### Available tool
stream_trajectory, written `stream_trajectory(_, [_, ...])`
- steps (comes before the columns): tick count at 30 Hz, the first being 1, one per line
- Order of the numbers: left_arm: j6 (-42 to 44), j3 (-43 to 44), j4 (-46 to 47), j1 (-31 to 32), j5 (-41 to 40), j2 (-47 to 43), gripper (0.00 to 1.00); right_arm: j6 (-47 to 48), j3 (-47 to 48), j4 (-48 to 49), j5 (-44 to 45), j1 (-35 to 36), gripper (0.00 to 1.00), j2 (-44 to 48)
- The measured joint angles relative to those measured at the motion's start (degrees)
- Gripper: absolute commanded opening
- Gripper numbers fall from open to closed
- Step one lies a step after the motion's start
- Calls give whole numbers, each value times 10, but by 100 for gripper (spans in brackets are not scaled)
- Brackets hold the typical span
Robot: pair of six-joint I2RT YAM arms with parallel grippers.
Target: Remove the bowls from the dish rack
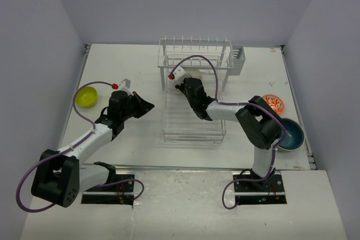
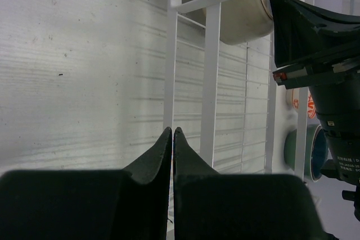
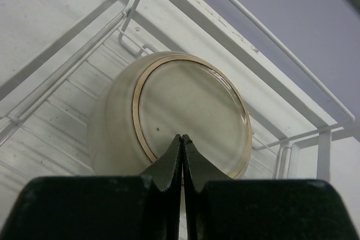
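The white wire dish rack (image 1: pixel 194 122) stands at the table's centre back. A beige-cream bowl (image 1: pixel 197 75) rests upside down under the raised shelf, its foot ring facing my right wrist camera (image 3: pixel 191 105). My right gripper (image 1: pixel 183 85) is shut and empty, its tips (image 3: pixel 183 137) right in front of that bowl's base. My left gripper (image 1: pixel 151 105) is shut and empty, just left of the rack's base; its wrist view (image 2: pixel 172 130) shows the rack frame (image 2: pixel 212 54) and the beige bowl (image 2: pixel 247 21). A yellow-green bowl (image 1: pixel 86 96) sits on the table at the left.
A white bowl with orange-red pattern (image 1: pixel 274 103) and a dark blue-teal bowl (image 1: pixel 291 134) sit on the table at the right, by the right arm's elbow. A small grey caddy (image 1: pixel 238 60) hangs on the rack's right side. Walls close in the table.
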State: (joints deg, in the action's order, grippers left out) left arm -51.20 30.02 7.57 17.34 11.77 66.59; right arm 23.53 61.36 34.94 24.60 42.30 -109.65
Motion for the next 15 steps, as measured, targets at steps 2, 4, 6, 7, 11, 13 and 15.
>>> stream_trajectory(2, [0, 0, 0, 0, 0, 0, 0, -6, -6, -10, 0, 3, 0, 9])
stream_trajectory(4, [0, 0, 0, 0, 1, 0, 0, -15, -13, -21, -1, 6, 0, 19])
stream_trajectory(6, [1, 1, -2, 0, 1, 0, 0, -23, -20, -29, -1, 11, 0, 28])
stream_trajectory(7, [3, 1, -3, 0, 1, 0, 0, -28, -21, -34, -1, 13, 0, 31])
stream_trajectory(11, [9, 1, -13, 0, 2, 1, 0, -47, -27, -53, 2, 27, 0, 43])
stream_trajectory(13, [10, 1, -16, 0, 2, 2, 0, -58, -30, -60, 8, 37, 0, 48])
stream_trajectory(15, [11, 1, -19, 0, 3, 3, 0, -74, -35, -70, 16, 51, 0, 57])
